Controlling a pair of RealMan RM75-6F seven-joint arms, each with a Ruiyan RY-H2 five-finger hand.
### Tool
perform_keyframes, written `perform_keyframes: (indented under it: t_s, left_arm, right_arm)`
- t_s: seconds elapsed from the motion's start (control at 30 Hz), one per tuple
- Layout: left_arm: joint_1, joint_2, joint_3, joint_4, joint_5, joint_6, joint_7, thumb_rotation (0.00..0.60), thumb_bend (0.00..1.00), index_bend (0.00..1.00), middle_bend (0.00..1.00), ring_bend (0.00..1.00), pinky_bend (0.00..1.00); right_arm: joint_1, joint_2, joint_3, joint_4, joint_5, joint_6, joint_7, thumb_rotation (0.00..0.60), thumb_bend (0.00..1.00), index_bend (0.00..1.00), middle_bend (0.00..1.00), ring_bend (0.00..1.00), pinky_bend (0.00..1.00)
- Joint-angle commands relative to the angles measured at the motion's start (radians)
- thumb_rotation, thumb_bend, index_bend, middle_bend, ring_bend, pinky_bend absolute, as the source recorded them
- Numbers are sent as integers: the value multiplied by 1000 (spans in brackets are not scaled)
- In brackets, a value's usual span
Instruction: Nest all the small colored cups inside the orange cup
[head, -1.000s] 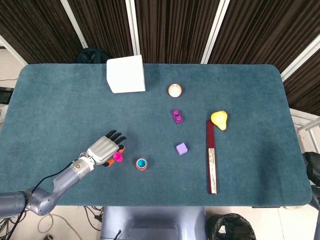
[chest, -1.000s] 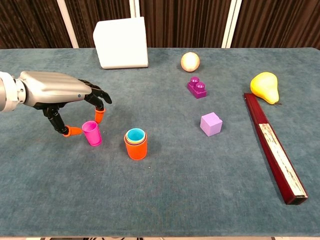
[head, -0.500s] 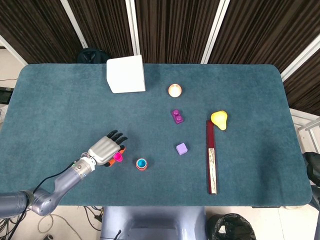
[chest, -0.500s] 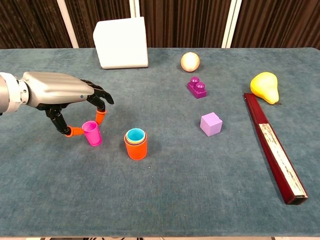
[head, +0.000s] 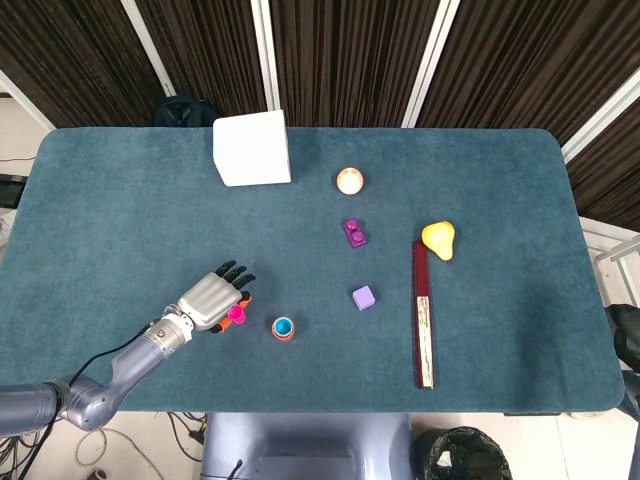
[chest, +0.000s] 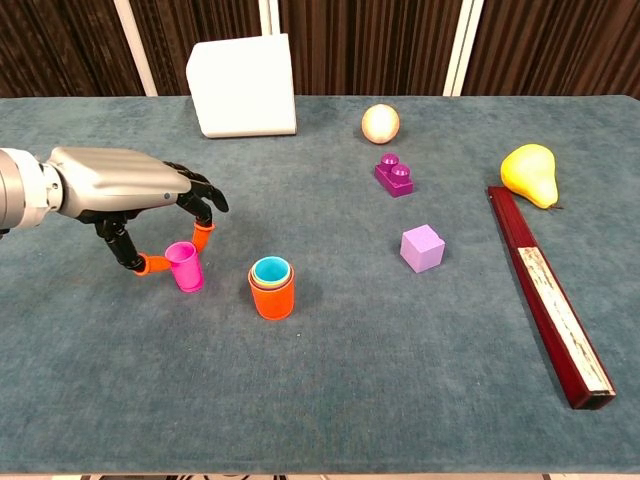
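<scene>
The orange cup (chest: 272, 296) (head: 283, 329) stands upright near the table's front, with a light blue cup nested inside it. Just to its left is the pink cup (chest: 185, 266) (head: 236, 314), leaning slightly on the cloth. My left hand (chest: 125, 190) (head: 210, 300) reaches in from the left and pinches the pink cup: an orange thumb tip presses its left side and a fingertip (chest: 203, 234) touches its far rim. The other fingers curl above it. My right hand shows partly at the right edge of the head view.
A white box (chest: 243, 85) stands at the back. A pale ball (chest: 380, 123), a purple brick (chest: 396, 174) and a lilac cube (chest: 422, 247) lie right of centre. At the right are a yellow pear (chest: 529, 172) and a long dark red bar (chest: 548, 295).
My left hand has crept slightly right and its thumb and finger have closed in onto the pink cup, which now leans a little. The orange cup has not moved.
</scene>
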Motion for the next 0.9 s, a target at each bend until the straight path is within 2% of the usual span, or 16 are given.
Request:
perform_keyframes:
  t_s: [0.03, 0.9]
  left_arm:
    - [1, -1, -2, 1, 2, 1, 0, 600, 365, 436, 106, 0, 0]
    - [-7, 27, -98, -157, 122, 95, -30, 600, 374, 439, 114, 0, 0]
  right_arm:
    - [0, 0, 0, 1, 0, 0, 0, 600, 420, 36, 0, 35, 10]
    - [-4, 6, 5, -4, 0, 7, 13, 600, 420, 36, 0, 35, 11]
